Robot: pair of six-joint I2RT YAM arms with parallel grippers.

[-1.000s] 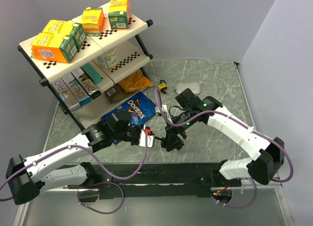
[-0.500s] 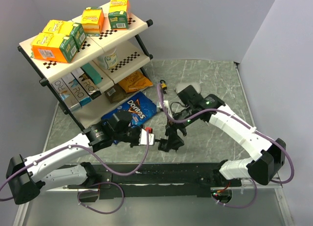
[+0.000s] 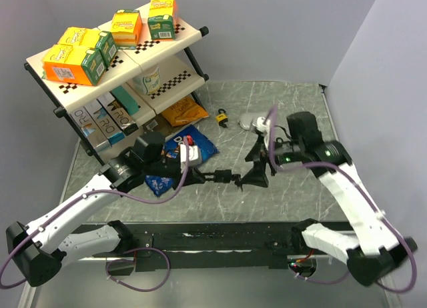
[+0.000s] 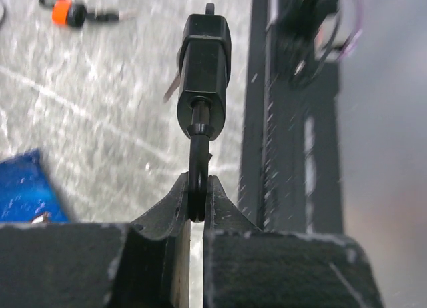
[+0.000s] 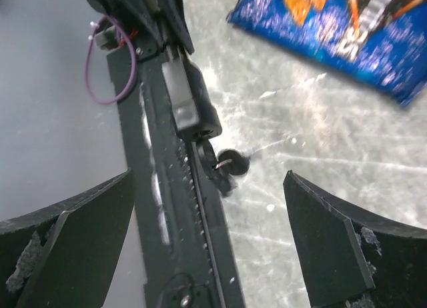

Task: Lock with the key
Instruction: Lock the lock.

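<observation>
My left gripper (image 4: 197, 196) is clamped on the shackle of the black metal padlock (image 4: 205, 61). The tiny dark key bunch (image 5: 227, 165) dangles at the padlock's far end, at twelve o'clock from my wide-apart right gripper (image 5: 208, 221). It looks light, stiff and slippery, so I'd pinch a black head.

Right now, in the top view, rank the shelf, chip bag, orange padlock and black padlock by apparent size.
1. Shelf.
2. Chip bag, partly covered by the left arm.
3. Orange padlock and black padlock look about alike; too small to rank.
</observation>
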